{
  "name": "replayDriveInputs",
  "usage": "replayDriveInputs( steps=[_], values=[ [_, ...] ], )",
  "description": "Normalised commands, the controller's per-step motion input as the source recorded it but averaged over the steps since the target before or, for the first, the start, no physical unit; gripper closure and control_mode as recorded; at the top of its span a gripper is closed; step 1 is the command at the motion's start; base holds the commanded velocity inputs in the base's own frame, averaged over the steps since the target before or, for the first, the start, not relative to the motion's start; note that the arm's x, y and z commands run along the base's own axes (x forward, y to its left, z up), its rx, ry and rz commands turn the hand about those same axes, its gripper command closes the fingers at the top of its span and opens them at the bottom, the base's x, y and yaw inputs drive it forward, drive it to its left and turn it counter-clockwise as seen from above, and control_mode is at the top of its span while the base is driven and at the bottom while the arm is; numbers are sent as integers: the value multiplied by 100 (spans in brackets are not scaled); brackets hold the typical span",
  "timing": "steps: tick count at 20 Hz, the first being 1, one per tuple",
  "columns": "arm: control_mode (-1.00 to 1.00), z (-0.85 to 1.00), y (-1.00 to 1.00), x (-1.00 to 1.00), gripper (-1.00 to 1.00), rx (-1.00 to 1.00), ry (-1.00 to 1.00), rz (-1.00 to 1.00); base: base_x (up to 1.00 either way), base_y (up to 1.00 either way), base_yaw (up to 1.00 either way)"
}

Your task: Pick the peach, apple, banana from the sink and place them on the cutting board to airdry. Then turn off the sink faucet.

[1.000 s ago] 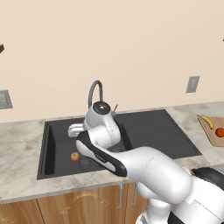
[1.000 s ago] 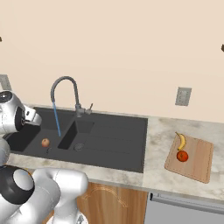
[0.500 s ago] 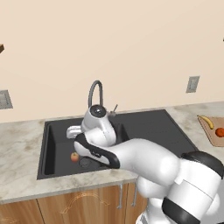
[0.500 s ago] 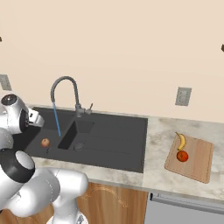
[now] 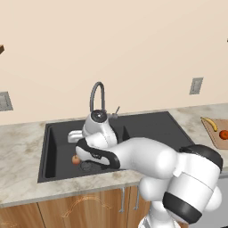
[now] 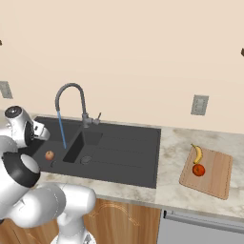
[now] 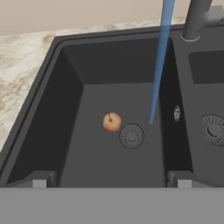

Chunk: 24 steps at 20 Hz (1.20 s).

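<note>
Right base view showed the curved yellow banana and a round red apple already on the light-brown wooden cutting board. A small pinkish-orange peach remained in the matte black sink, beside the drain. Fingers stood wide, empty, above it. The dark-grey gooseneck faucet was running.

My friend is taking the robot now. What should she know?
Gripper: open, holding nothing, fingers above the sink's large basin.
Peach: on the basin floor beside the drain.
Banana and apple: on the cutting board.
Sink faucet: water running.
Done: banana, apple.
Left: move the peach to the board, then turn the faucet off.
</note>
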Motion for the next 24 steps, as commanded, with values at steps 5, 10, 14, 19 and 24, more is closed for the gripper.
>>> replayDriveInputs(
  steps=[5, 10, 14, 19, 24],
  values=[
    [-100, -14, 6, 6, -100, 0, 0, 0, 0, 0, 0],
    [-100, -15, 0, 12, -100, 0, 1, 0, 0, 0, 0],
    [-100, -17, 4, 10, -100, 0, 1, 0, 0, 0, 0],
    [-100, -16, 5, 5, -100, 0, 3, 0, 0, 0, 0],
    [-100, -15, 1, 3, -100, 0, 4, 0, 0, 0, 0]
  ],
)
